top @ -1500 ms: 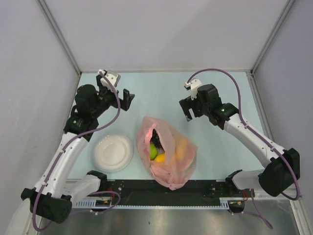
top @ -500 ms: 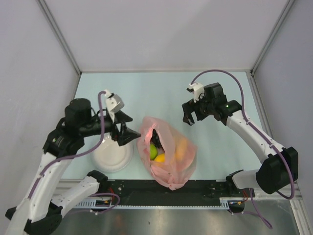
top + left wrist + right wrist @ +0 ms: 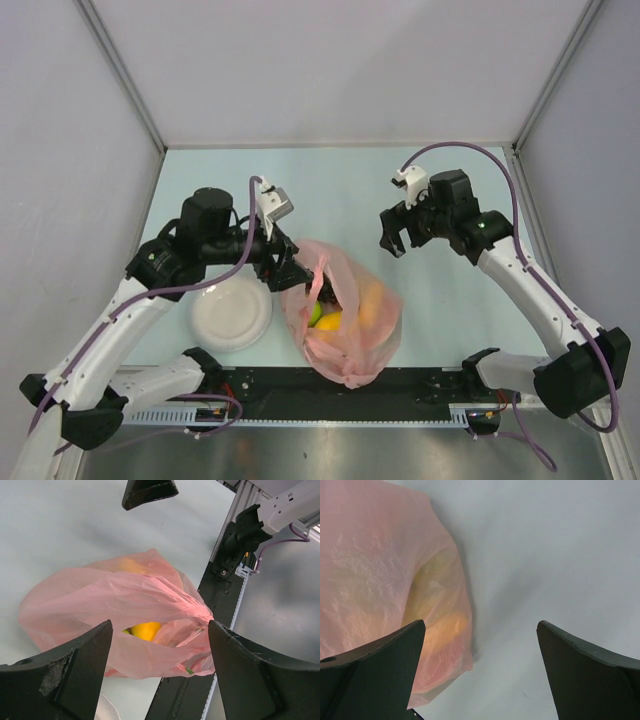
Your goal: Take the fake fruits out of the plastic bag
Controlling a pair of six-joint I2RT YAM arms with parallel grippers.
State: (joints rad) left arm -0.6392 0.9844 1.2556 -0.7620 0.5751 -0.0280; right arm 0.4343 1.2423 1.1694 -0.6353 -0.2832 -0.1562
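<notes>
Plastic bag [image 3: 352, 322] sits on counter [image 3: 330, 185] mid near edge, fake fruits [image 3: 326, 320] inside; left claw [image 3: 290, 272] spread wide at its mouth, right claw [image 3: 396, 238] released, right of bag.

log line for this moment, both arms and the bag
left tool: open, at plastic bag mouth | right tool: open, clear of bag | fake fruits: inside bag | white plate: beside bag
</notes>
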